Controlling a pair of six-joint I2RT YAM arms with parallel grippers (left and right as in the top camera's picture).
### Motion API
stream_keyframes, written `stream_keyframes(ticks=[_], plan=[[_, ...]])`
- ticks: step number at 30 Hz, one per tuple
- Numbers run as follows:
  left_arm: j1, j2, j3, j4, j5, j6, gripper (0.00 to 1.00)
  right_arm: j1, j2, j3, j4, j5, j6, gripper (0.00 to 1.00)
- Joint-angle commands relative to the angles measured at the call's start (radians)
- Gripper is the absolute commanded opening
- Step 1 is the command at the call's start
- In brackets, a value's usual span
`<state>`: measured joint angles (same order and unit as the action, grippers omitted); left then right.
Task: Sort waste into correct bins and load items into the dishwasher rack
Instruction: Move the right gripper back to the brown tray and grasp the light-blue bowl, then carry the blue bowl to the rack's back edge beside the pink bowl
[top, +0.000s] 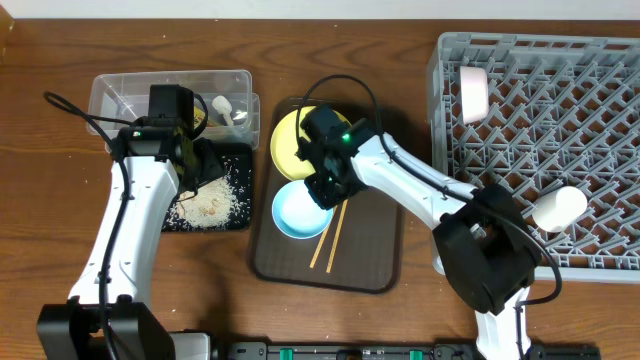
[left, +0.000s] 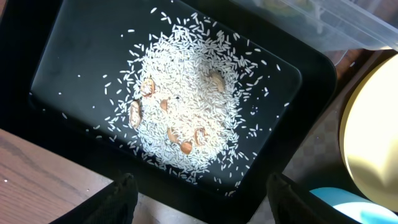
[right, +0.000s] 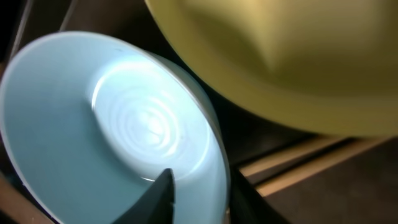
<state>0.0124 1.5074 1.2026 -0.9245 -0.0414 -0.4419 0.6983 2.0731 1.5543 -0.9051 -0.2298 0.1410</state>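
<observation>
My right gripper (top: 325, 187) is closing on the near rim of the light blue bowl (top: 298, 213), one finger inside and one outside (right: 208, 199). The bowl (right: 93, 124) rests on the brown serving tray beside the yellow plate (top: 288, 140), which also shows in the right wrist view (right: 292, 62). The chopsticks (top: 330, 240) lie next to the bowl. My left gripper (left: 202, 205) is open and empty over the black tray (left: 56, 68), which holds rice scraps (left: 186, 106). The clear tub (top: 130, 90) holds a white spoon (top: 225, 107). The wrapper is mostly hidden.
The brown serving tray (top: 360, 270) lies at the centre. The grey dishwasher rack (top: 580, 130) fills the right side, with a white bowl (top: 475, 92) and a pale cup (top: 558, 208) in it. Bare wooden table (top: 60, 220) lies to the left.
</observation>
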Motion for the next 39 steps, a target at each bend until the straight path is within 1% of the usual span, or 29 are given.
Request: stream_keyframes(ticks=[1, 3, 7, 16, 22, 25, 30, 32, 35, 39], plan=[[0.004, -0.004, -0.001, -0.006, -0.019, -0.006, 0.70, 0.010, 0.005, 0.000, -0.009, 0.072, 0.035, 0.13], [0.004, -0.004, -0.001, -0.006, -0.019, -0.006, 0.70, 0.010, 0.005, 0.000, -0.008, 0.076, 0.049, 0.05], [0.004, -0.004, -0.001, -0.006, -0.019, -0.006, 0.70, 0.010, 0.005, 0.000, -0.003, 0.077, 0.050, 0.01], [0.004, -0.004, -0.001, -0.006, -0.019, -0.006, 0.70, -0.010, -0.013, 0.010, 0.020, 0.077, 0.031, 0.01], [0.004, -0.004, -0.001, -0.006, -0.019, -0.005, 0.70, -0.100, -0.129, 0.045, 0.041, 0.089, -0.016, 0.01], [0.004, -0.004, -0.001, -0.006, -0.019, -0.006, 0.70, -0.167, -0.208, 0.050, 0.085, 0.169, -0.024, 0.01], [0.004, -0.004, -0.001, -0.006, -0.019, -0.006, 0.70, -0.279, -0.313, 0.050, 0.159, 0.368, -0.061, 0.01], [0.004, -0.004, -0.001, -0.006, -0.019, -0.005, 0.70, -0.326, -0.349, 0.050, 0.187, 0.444, -0.098, 0.01], [0.004, -0.004, -0.001, -0.006, -0.019, -0.005, 0.70, -0.393, -0.386, 0.050, 0.246, 0.614, -0.122, 0.01], [0.004, -0.004, -0.001, -0.006, -0.019, -0.005, 0.70, -0.476, -0.396, 0.050, 0.363, 0.872, -0.207, 0.01]])
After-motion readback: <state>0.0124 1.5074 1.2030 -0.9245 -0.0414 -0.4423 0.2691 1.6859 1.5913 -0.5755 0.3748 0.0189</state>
